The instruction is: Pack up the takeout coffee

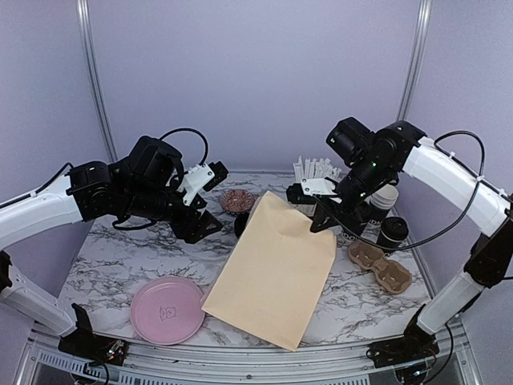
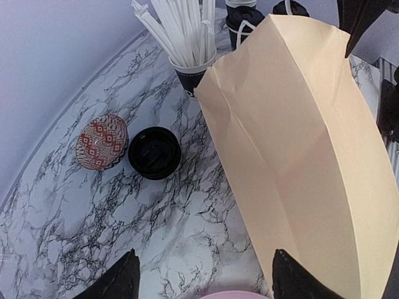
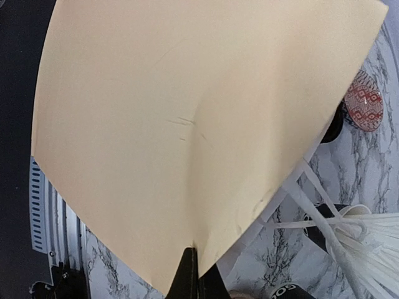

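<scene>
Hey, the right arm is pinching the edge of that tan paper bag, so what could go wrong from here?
1. The right gripper pinches only a thin edge of the flat tan paper bag; it may slip out or tear.
2. The raised bag end sits right beside the black paper cup of white straws; swinging it could tip that cup.

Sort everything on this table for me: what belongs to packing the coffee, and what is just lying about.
Belongs to the job:
- paper bag, its edge pinched by the right gripper
- lidded black coffee cup
- black lid
- cup carrier, probably

Just lying about:
- pink plate
- patterned dish
- cup of straws
</scene>
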Robot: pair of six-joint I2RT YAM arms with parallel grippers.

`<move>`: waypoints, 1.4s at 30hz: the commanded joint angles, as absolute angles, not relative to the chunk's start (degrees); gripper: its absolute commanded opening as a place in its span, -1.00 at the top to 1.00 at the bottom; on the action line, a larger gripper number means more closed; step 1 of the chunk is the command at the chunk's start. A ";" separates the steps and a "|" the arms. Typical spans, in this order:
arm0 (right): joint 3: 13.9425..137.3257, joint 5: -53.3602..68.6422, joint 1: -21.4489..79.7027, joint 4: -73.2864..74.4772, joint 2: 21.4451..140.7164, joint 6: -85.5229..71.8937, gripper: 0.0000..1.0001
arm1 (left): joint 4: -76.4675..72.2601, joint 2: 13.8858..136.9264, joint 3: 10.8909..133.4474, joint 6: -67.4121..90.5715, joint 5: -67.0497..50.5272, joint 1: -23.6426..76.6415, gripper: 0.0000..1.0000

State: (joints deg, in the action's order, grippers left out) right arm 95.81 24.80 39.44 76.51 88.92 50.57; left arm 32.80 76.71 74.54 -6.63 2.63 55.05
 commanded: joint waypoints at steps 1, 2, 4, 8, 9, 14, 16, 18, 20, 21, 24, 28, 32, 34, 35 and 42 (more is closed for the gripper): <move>97.47 14.57 42.91 74.30 86.98 50.10 1.00 | 34.93 74.66 75.37 -5.99 5.16 54.58 -0.46; 97.35 13.69 43.43 74.13 86.82 50.08 1.00 | 35.08 74.50 75.63 -6.04 5.25 54.54 -0.46; 97.36 11.89 44.25 73.97 86.24 50.33 1.00 | 35.60 74.29 76.41 -6.00 5.36 54.43 -0.46; 99.88 8.80 44.67 73.39 85.37 50.95 1.00 | 36.97 74.60 77.85 -6.02 5.05 54.23 -0.47; 100.85 8.64 44.65 73.51 85.16 51.15 1.00 | 37.40 74.78 78.32 -6.06 5.15 54.16 -0.47; 107.39 13.20 44.67 76.30 84.60 52.80 1.00 | 38.41 75.83 79.82 -6.46 5.22 53.80 -0.47; 108.33 14.05 44.70 76.70 84.55 53.18 1.00 | 38.46 76.25 80.33 -6.72 5.19 53.66 -0.47; 107.83 13.11 44.77 76.57 84.56 53.33 1.00 | 38.47 76.49 80.65 -6.69 5.03 53.61 -0.47; 106.76 11.63 45.08 76.37 84.76 53.54 1.00 | 38.44 76.68 80.82 -6.64 4.93 53.53 -0.47; 105.96 10.54 45.46 75.99 84.85 53.53 1.00 | 38.45 76.72 80.78 -6.60 4.92 53.53 -0.47; 102.39 6.46 47.27 74.34 84.95 53.08 1.00 | 38.48 76.70 80.49 -6.42 5.04 53.53 -0.47; 97.79 1.68 49.16 72.09 85.33 52.19 1.00 | 38.48 76.26 79.50 -6.01 5.45 53.36 -0.47; 95.81 0.64 50.71 71.31 85.61 51.68 1.00 | 38.49 75.54 78.58 -5.55 5.55 53.35 -0.47; 95.96 0.44 51.01 70.99 85.61 51.68 1.00 | 38.44 75.18 78.06 -5.37 5.80 53.35 -0.47; 96.24 0.48 51.06 70.87 85.62 51.64 1.00 | 38.43 75.00 77.95 -5.35 5.94 53.31 -0.47; 100.62 8.06 53.17 73.62 86.26 52.19 0.60 | 38.56 74.71 77.94 -5.10 8.32 53.05 -0.47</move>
